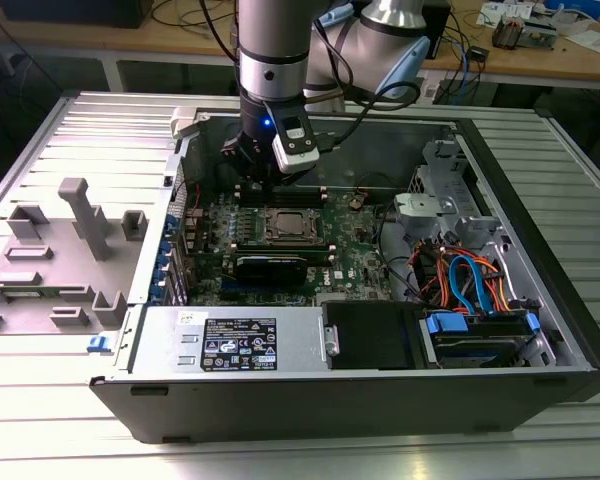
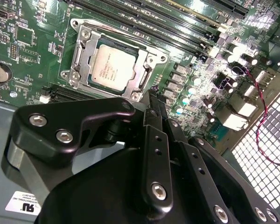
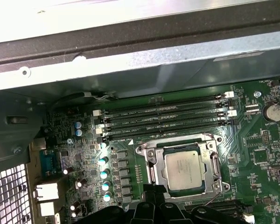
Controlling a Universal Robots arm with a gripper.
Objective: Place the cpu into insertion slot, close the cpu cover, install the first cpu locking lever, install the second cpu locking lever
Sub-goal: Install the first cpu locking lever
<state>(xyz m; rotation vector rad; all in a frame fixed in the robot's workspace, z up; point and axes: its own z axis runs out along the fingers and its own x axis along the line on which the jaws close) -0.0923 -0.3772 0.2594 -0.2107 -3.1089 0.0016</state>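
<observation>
Open computer case [image 1: 280, 400] lies flat across the middle of the exterior view, so the motherboard [image 1: 355, 250] faces up for top-down work. Gripper [image 1: 264, 185] hangs just above centre, pincer pressed together, pinching nothing, which reads as a pushing pose. Below it is the insertion slot [image 1: 288, 226]. The cpu cover [image 3: 214, 163] lies down on it, framing the seated cpu [image 3: 182, 170] (levers: can't tell).
</observation>
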